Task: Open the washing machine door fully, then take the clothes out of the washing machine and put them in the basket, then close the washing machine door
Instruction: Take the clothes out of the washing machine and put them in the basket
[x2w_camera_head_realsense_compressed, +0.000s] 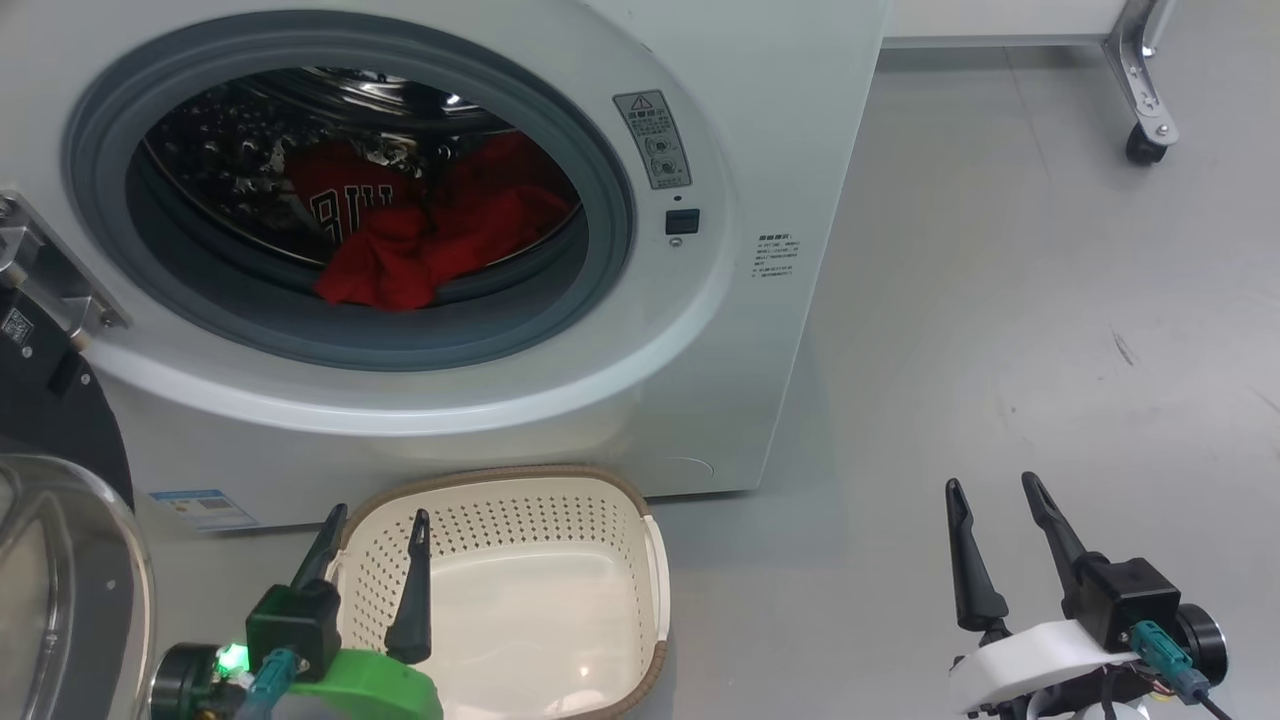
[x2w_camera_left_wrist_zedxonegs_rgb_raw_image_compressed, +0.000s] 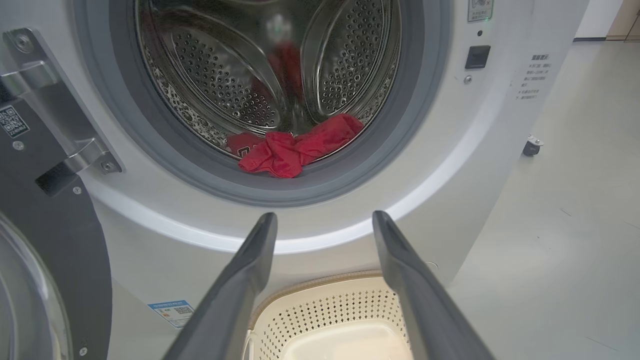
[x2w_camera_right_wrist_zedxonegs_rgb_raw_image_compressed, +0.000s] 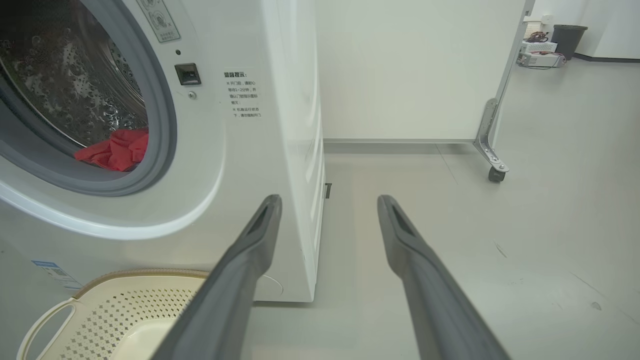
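Head view: the left gripper (x2w_camera_head_realsense_compressed: 381, 512) and right gripper (x2w_camera_head_realsense_compressed: 991, 482) both gape wide, holding nothing. One cream perforated plastic basket (x2w_camera_head_realsense_compressed: 560, 520) sits just before the big white front-loading washing machine (x2w_camera_head_realsense_compressed: 700, 400), whose round glossy black door (x2w_camera_head_realsense_compressed: 50, 400) stands swung open at its left. Inside the machine, one heap of bright red clothes (x2w_camera_head_realsense_compressed: 400, 250) lies lengthwise across the mouth. White jersey lettering (x2w_camera_head_realsense_compressed: 350, 210) shows here, while the left wrist view shows the perforated steel drum wall (x2w_camera_left_wrist_zedxonegs_rgb_raw_image_compressed: 220, 75) behind.

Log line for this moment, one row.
washing machine door: open | clothes: in drum | basket: empty, before washing machine | left gripper: open, holding nothing | right gripper: open, holding nothing
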